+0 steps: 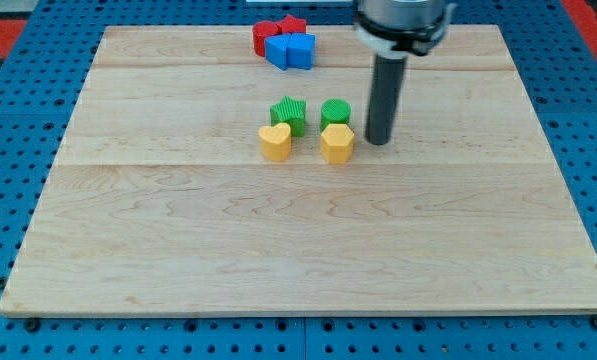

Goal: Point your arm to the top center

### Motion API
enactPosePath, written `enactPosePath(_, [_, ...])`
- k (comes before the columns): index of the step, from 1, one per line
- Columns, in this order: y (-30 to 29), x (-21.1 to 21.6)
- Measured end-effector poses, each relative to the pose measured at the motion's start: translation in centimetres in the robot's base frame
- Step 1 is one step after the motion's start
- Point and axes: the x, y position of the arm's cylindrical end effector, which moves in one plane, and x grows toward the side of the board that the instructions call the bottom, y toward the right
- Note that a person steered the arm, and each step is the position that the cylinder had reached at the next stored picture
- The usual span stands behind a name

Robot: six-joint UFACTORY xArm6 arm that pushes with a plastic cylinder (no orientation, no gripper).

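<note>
Our tip sits just right of the yellow hexagon block, mid-board; no jaws exist; the far-centre red and blue blocks remain ahead.

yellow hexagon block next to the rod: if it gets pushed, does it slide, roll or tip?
Probably slides: the yellow hexagon block sits flat and squat on the smooth wooden board. Rolling or tipping seems unlikely given its low shape. It may nudge the green cylinder touching behind it. My tip stands just to its right in the view.
</note>
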Motion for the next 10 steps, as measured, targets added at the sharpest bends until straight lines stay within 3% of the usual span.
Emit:
enactPosePath(1, [0.5, -2.7])
enactPosePath(2, [-2.8, -3.2])
enactPosePath(4, [-3.2, -11.4])
enactPosePath(6, [6.4, -14.2])
enactPosePath(7, [6.3, -19.2])
enactPosePath(10, [3.5, -21.1])
